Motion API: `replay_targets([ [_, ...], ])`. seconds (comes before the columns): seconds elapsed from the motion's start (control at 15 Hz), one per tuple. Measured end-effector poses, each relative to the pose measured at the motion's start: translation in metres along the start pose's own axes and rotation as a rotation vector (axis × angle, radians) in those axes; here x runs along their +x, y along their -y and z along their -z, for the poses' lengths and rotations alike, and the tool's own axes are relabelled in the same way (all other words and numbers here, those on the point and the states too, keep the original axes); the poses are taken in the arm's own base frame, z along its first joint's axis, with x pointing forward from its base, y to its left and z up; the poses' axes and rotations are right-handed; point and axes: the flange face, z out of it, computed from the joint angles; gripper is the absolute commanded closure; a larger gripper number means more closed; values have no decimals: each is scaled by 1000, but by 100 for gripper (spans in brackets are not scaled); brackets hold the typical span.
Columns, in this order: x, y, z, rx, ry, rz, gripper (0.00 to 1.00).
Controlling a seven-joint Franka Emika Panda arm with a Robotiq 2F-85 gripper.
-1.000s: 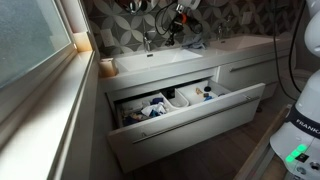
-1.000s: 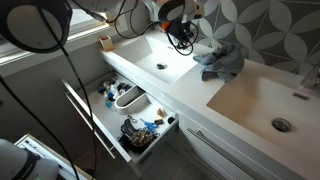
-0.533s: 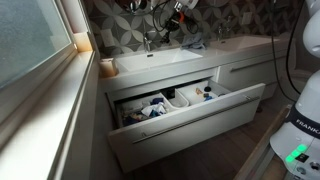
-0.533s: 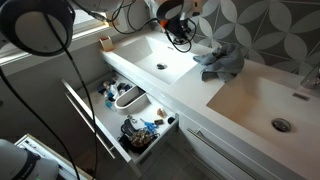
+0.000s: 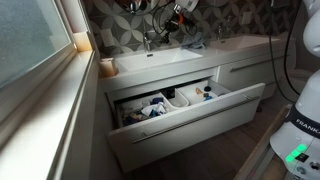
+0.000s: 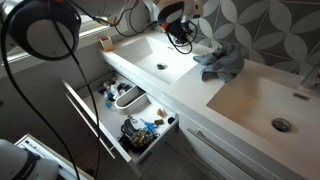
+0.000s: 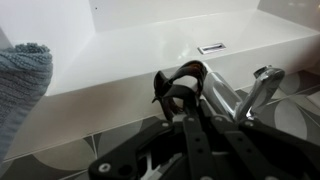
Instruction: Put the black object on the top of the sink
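Observation:
The sink point(image 5: 160, 62) is a long white vanity top with two basins; it also shows in an exterior view point(image 6: 240, 95) and in the wrist view point(image 7: 130, 55). My gripper point(image 6: 178, 14) hangs above the back of the top, near a chrome faucet point(image 7: 262, 85). It also shows in an exterior view point(image 5: 180, 12). It is shut on the black object point(image 7: 180, 88), a looped black thing that dangles below the fingers point(image 6: 181, 38) and is held clear of the top.
A grey-blue cloth point(image 6: 222, 62) lies on the top between the basins. A drawer point(image 5: 190, 110) full of small items stands open below. A small cup point(image 6: 104, 43) sits at the top's end, by the window ledge point(image 5: 60, 100).
The gripper and black object stay almost still. The black cable loop in the foreground of an exterior view has shifted slightly.

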Motion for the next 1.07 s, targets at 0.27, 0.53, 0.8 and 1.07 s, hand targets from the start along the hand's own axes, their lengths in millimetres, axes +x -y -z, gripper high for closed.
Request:
replay_targets([
  [0.27, 3, -2, -24, 5, -65, -3, 98],
  [0.53, 4, -1, -47, 19, -125, -6, 98],
  [0.8, 3, -1, -67, 20, -179, -6, 98],
  [1.07, 0, -7, -82, 5, -239, -6, 98],
])
